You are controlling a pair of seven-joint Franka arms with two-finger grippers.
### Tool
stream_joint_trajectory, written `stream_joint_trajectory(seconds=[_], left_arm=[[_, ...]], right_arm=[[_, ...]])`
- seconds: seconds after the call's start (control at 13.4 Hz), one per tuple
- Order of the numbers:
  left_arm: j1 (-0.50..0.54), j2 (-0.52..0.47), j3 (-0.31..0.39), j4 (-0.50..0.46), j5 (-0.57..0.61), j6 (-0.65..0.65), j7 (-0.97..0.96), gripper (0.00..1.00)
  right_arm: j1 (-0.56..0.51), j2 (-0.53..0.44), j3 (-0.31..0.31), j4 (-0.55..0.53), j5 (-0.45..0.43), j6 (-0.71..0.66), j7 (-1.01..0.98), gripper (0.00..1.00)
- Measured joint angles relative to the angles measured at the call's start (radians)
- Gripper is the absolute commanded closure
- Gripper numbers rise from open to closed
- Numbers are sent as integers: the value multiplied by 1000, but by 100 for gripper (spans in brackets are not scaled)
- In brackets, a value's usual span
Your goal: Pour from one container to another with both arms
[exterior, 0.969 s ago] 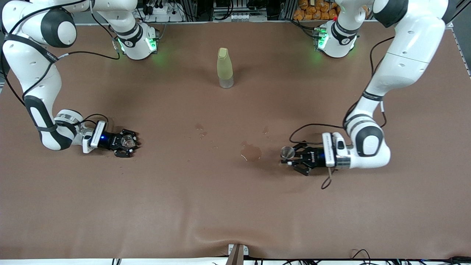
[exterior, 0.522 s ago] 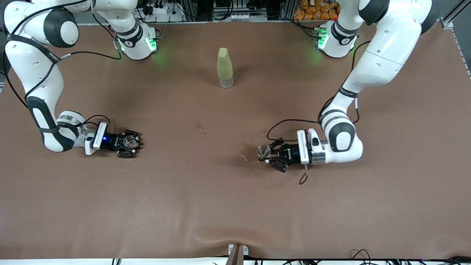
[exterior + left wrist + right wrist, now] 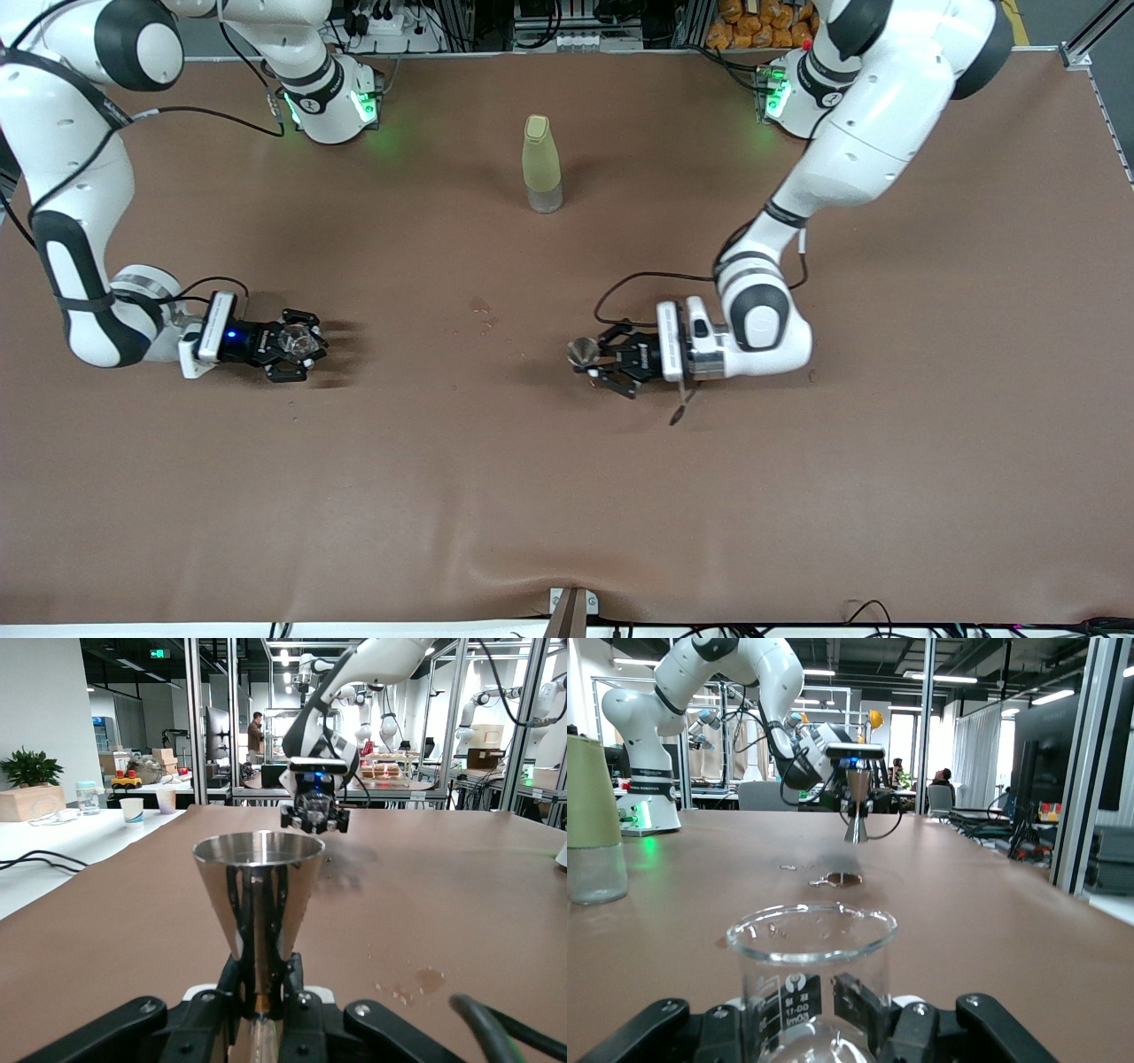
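Worktop [image 3: 567, 496]: brown covering, wrinkled along the edge nearest the front camera; I note dark wet stains [image 3: 483, 310] around its middle.

Left arm [image 3: 850, 133]: white, dark bands, reaching from its base down toward the worktop's middle.

Right arm [image 3: 71, 177]: same build, folded low at its own end of the worktop.

Bottle [image 3: 541, 164]: tall, yellow-green, clear base, upright between the two bases, well apart from both tools.

Left tool [image 3: 592, 361]: black, held level above the worktop near the stains; I see it clenched on the jigger's lower half.

Right tool [image 3: 297, 344]: black, level and low over the worktop at the right arm's end; I see it clenched on the glass cup.

Glass cup [image 3: 806, 970]: clear, printed markings on its wall, upright between the right tool's fingers; I cannot tell whether it holds liquid.

Jigger [image 3: 258, 895]: silvery, hourglass form, round rim up, upright in the left tool.
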Motion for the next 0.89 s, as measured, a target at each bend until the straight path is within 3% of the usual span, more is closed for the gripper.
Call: stream_joint_trajectory(seconds=[0.89], left_arm=[[-299, 114, 8, 179, -179, 117, 0, 100]], right_arm=[[80, -326, 1, -60, -74, -22, 329, 100]])
